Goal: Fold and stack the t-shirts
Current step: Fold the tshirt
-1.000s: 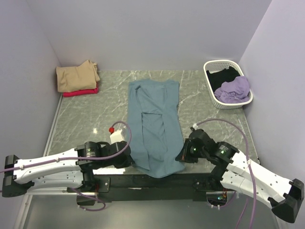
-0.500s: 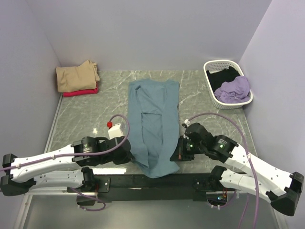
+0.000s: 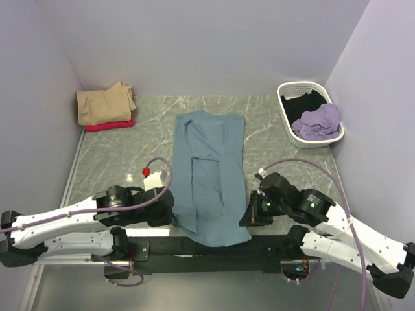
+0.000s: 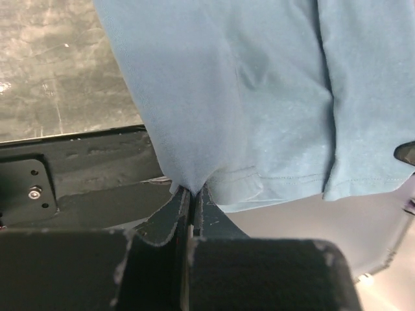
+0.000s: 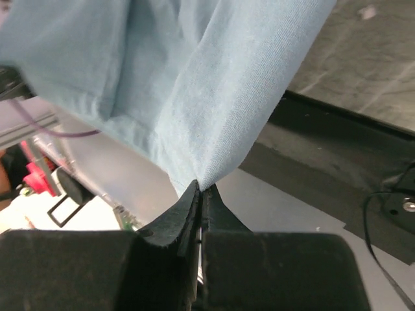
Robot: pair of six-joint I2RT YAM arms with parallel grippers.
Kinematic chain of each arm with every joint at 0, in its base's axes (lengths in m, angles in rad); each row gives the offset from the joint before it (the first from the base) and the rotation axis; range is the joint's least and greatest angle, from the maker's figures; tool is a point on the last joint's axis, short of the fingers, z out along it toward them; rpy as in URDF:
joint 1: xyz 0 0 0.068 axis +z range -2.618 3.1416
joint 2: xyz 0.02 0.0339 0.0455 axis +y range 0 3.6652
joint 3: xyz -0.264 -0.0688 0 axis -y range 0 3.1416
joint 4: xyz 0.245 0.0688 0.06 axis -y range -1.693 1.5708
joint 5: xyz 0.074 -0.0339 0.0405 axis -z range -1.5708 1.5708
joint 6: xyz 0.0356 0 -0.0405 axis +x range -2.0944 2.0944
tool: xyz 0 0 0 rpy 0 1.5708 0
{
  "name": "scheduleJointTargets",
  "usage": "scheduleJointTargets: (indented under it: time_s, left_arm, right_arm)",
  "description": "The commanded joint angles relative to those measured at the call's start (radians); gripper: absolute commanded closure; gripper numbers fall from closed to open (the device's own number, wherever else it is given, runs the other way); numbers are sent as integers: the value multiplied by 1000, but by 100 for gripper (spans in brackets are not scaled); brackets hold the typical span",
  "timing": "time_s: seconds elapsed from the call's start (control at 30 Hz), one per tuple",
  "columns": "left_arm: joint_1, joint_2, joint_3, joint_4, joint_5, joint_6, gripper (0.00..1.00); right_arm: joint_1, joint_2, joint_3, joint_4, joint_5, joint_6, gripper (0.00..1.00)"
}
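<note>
- Far left corner of the table [image 3: 117, 159]: folded tan t-shirt [image 3: 104, 103] stacked on a red t-shirt [image 3: 109, 126].
- Left end effector [image 4: 192, 193]: pressed together, pinching the near left hem corner of the teal t-shirt [image 3: 211, 168].
- Teal t-shirt: lengthwise mid-table, sides folded inward, near hem past the table's near edge.
- Right end effector [image 5: 200, 188]: pinching the near right hem corner.
- Far right: white basket [image 3: 283, 110] holding a black t-shirt [image 3: 303, 103] and a lilac t-shirt [image 3: 319, 120].

Pale lilac walls [image 3: 194, 45] are enclosing a grey marbled counter [image 3: 110, 162] from 9, 12 and 3 o'clock; soft even light is falling across it.
</note>
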Motion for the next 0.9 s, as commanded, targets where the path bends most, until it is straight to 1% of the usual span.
scheduleJointTargets:
  time_s: [0.0,0.07,0.13,0.23,0.27,0.3,0.4,0.43,0.57,0.67,0.87]
  left_arm:
    - [-6,32,71,-11,-57,33,98]
    - [-4,41,92,-13,-109,32,96]
    - [17,61,118,-21,-143,47,99]
    - [92,90,124,1,-171,122,99]
    - [114,98,117,18,-167,142,99]
    - [159,105,109,62,-154,183,99]
    - [238,125,63,172,-95,258,99]
    - [250,133,46,192,-87,272,99]
    - [301,182,25,254,-70,338,99]
    - [348,234,28,314,-47,386,99]
    - [431,338,43,406,-42,458,99]
  right_arm:
    - [7,71,16,38,69,-32,100]
    - [2,121,21,75,115,-50,100]
    - [-13,154,29,95,146,-64,100]
    - [-54,209,16,176,150,-89,100]
    - [-73,233,13,219,149,-98,100]
    - [-103,243,7,236,152,-106,100]
    - [-180,283,9,275,143,-164,100]
    - [-233,293,12,276,121,-200,100]
    - [-336,362,24,319,81,-273,100]
    - [-386,442,35,367,23,-316,100]
    - [-422,591,76,420,17,-379,100]
